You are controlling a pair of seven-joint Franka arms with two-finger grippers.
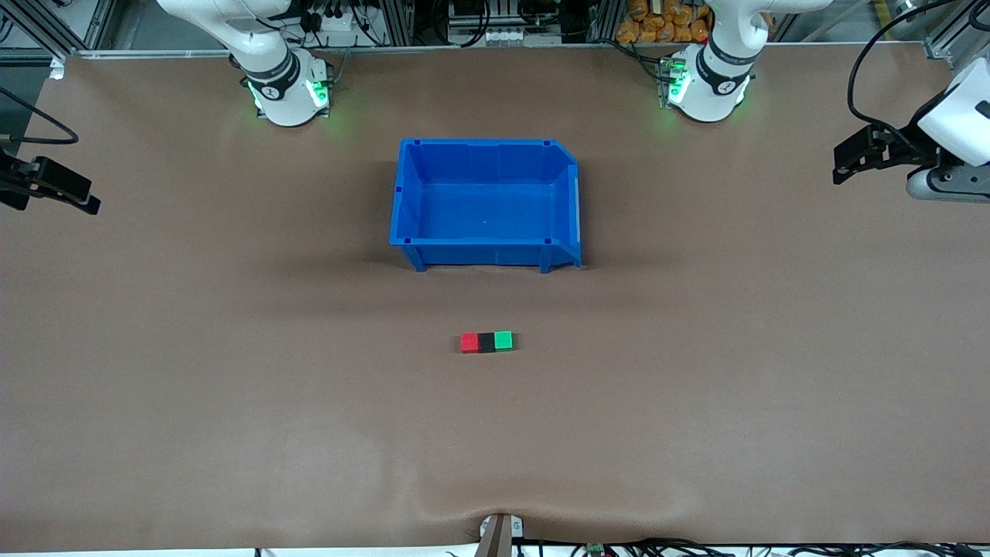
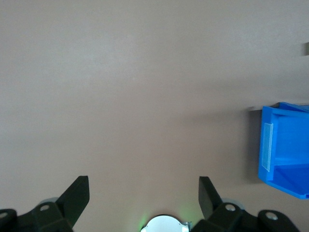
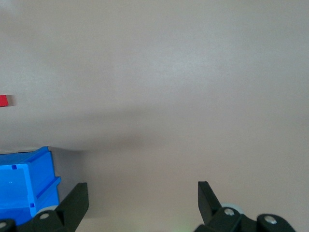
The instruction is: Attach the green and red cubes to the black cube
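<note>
The red cube, the black cube and the green cube lie touching in one short row on the brown table, the black one in the middle, nearer to the front camera than the blue bin. My left gripper is open and empty, up at the left arm's end of the table. My right gripper is open and empty at the right arm's end. The left wrist view shows open fingers over bare table. The right wrist view shows the red cube at its edge.
The empty blue bin stands mid-table between the cube row and the arm bases; it also shows in the left wrist view and the right wrist view. A small bracket sits at the table's front edge.
</note>
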